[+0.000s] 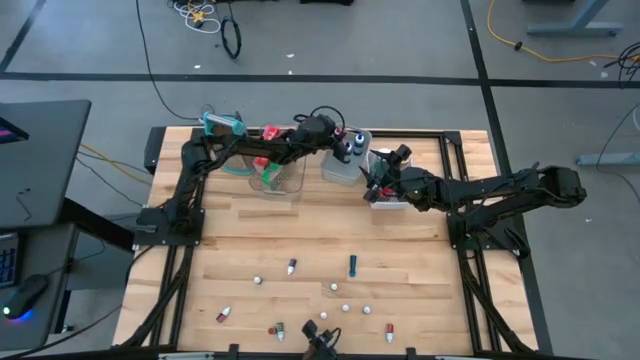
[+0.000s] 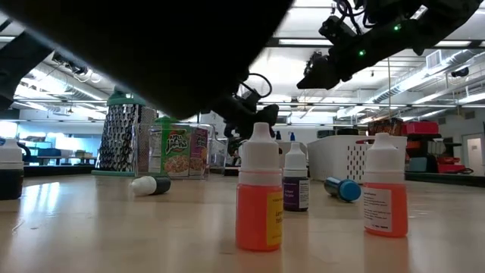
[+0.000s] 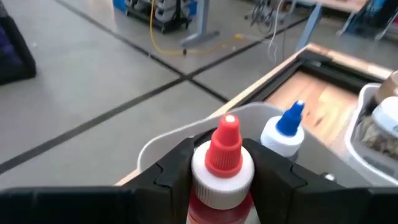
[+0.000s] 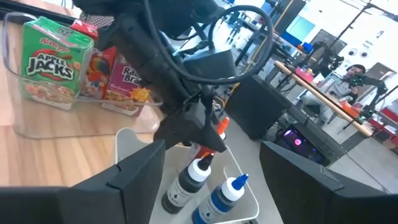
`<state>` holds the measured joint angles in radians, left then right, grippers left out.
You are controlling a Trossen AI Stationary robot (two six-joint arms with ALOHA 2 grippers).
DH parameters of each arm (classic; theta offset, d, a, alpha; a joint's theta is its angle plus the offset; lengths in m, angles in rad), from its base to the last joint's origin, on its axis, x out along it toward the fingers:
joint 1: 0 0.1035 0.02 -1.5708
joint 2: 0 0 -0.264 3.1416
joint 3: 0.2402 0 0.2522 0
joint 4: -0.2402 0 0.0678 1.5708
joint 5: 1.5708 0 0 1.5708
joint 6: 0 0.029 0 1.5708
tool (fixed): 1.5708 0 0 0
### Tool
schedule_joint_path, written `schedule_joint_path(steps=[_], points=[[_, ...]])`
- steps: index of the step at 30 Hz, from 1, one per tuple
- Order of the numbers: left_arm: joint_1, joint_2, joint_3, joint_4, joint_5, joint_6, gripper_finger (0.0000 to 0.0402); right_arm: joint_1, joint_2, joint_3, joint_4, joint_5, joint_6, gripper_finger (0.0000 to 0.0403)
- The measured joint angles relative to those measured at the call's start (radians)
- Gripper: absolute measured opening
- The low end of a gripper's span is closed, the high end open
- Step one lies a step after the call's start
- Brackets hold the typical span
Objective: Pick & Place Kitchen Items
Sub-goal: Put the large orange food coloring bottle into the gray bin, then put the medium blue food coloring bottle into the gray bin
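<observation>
The left gripper (image 3: 214,180) is closed on a red-capped bottle (image 3: 222,165), held upright with its long axis vertical, directly above the grey bin (image 1: 343,165) at the table's far edge. A blue-capped bottle (image 3: 285,129) already stands in that bin, just beside. The right gripper (image 1: 383,178) hovers near the bin's right side, jaws spread and empty.

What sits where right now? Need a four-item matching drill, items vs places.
Items:
1. red-tipped bottle
2. blue-tipped bottle
3. Apple Jacks box
4. orange dropper bottle

Places:
a. standing on the open table
b. in the clear bin
c. clamped in the left gripper
d. standing in the grey bin

Pairs: 1-c, 2-d, 3-b, 4-a
</observation>
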<state>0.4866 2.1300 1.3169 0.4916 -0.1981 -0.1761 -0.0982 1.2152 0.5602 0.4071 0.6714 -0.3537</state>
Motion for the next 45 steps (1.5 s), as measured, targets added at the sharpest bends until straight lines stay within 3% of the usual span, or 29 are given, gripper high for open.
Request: schedule_joint_path(steps=[23, 29, 33, 37, 40, 45], points=[[-0.003, -0.006, 0.021, -0.092, -0.015, -0.057, 0.0203, 0.0, 0.0, 0.0, -0.005, -0.008, 0.004, 0.0275], [-0.013, -0.078, 0.043, -0.12, 0.113, -0.108, 0.0199, 0.001, 0.0, 0.0, -0.01, -0.028, 0.008, 0.0275], [-0.015, -0.193, 0.043, -0.303, 0.242, -0.116, 0.0198, 0.002, 0.0, 0.0, -0.011, -0.137, 0.065, 0.0275], [-0.014, -0.359, 0.042, -0.582, 0.337, -0.048, 0.0198, 0.001, 0.0, 0.0, -0.017, -0.314, 0.103, 0.0275], [-0.046, -0.482, 0.033, -0.712, 0.306, 0.036, 0.0198, 0.002, 0.0, 0.0, -0.036, -0.502, 0.137, 0.0275], [-0.158, -0.693, -0.002, -0.813, 0.132, 0.142, 0.0199, 0.002, 0.0, 0.0, -0.119, -0.794, 0.201, 0.0275]])
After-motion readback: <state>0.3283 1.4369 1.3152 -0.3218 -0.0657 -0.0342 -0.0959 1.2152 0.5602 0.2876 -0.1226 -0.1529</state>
